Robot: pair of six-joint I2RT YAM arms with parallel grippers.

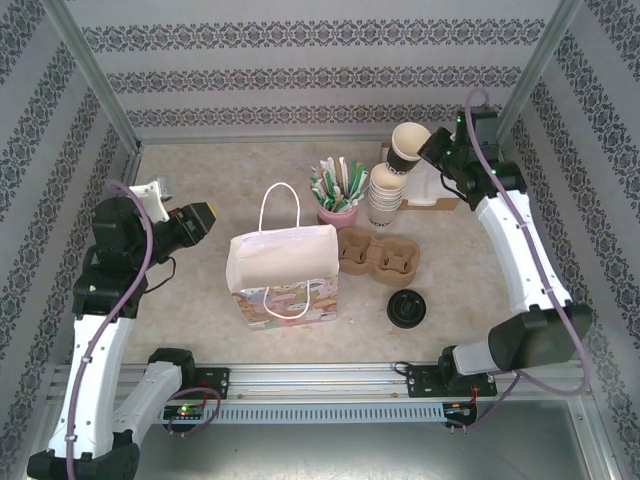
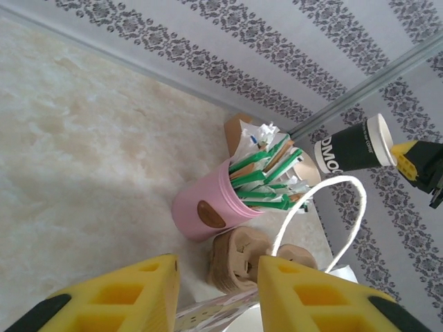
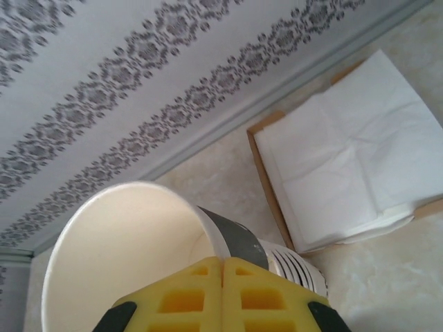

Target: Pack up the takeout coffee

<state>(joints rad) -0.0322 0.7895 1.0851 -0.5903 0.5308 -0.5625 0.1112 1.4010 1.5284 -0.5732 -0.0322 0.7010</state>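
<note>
Fetching a cup looks to be the step in hand. From above, the right tool (image 1: 430, 150) pinches the wall of a lidless paper cup (image 1: 408, 143), tilted over the cream stack (image 1: 385, 196). A glossy black lid (image 1: 408, 308) lies on the marbled worktop (image 1: 240, 170) near the paper bag (image 1: 283, 272). Left wrist: the left tool (image 2: 218, 290) gapes empty. Right wrist: thin wall, smooth inside. Next, I'd judge, comes setting the cup down on the worktop.

"DMO" on black-banded paper cup (image 2: 349, 146)
</note>
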